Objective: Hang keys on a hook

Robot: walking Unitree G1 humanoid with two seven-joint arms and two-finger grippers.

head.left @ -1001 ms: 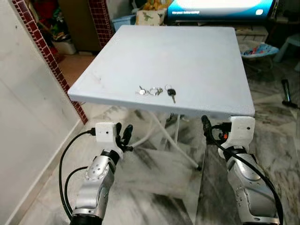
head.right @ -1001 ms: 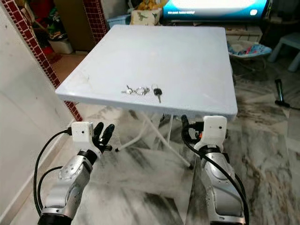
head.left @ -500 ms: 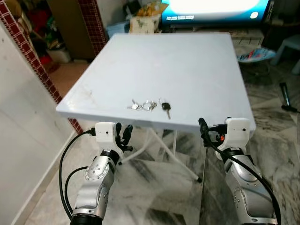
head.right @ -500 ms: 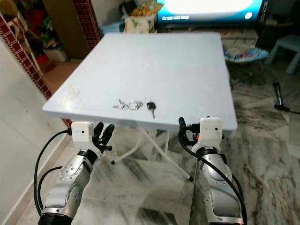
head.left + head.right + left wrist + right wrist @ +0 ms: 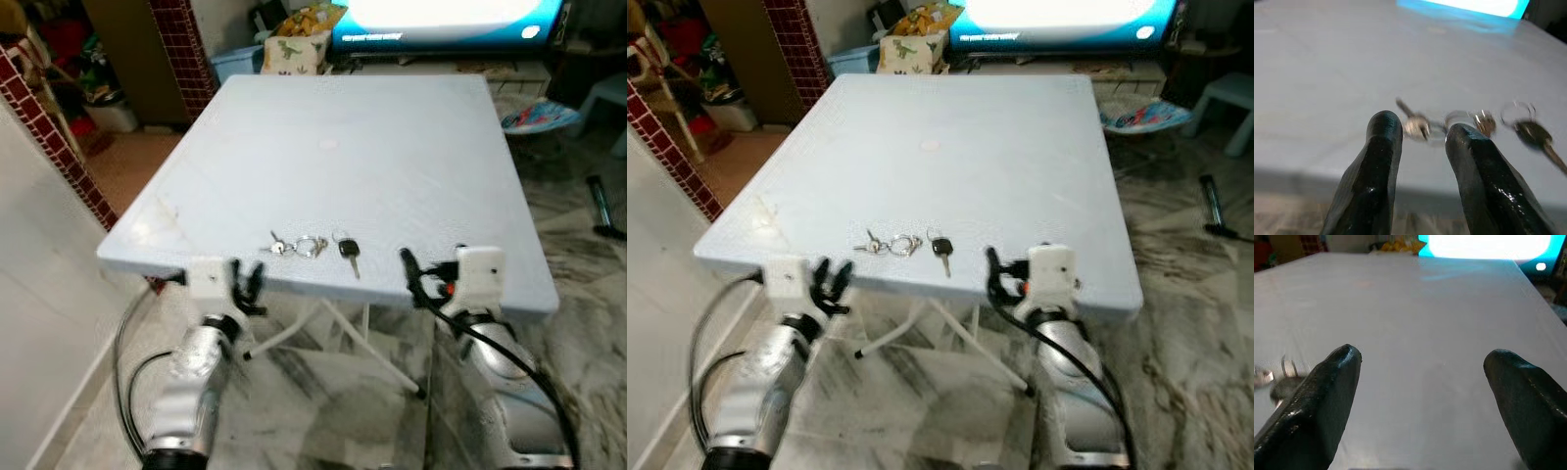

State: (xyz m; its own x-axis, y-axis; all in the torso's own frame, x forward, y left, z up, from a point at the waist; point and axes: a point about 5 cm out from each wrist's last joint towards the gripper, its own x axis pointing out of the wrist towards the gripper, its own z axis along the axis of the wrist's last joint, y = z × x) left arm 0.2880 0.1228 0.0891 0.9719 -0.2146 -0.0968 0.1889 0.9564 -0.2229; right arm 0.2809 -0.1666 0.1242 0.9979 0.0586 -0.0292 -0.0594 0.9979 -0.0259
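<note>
Left eye view: the keys (image 5: 313, 247) lie flat on the white table (image 5: 392, 137) near its front edge, between the 2 grippers and slightly beyond them; the left gripper (image 5: 245, 284) sits at the table edge, fingers slightly parted around nothing; the right gripper (image 5: 409, 274), just right of the keys, is spread wide and empty.

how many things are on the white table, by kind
black-headed key: 1
silver keys with rings, blurred, taken as one bunch: 1
total on the table: 2
</note>
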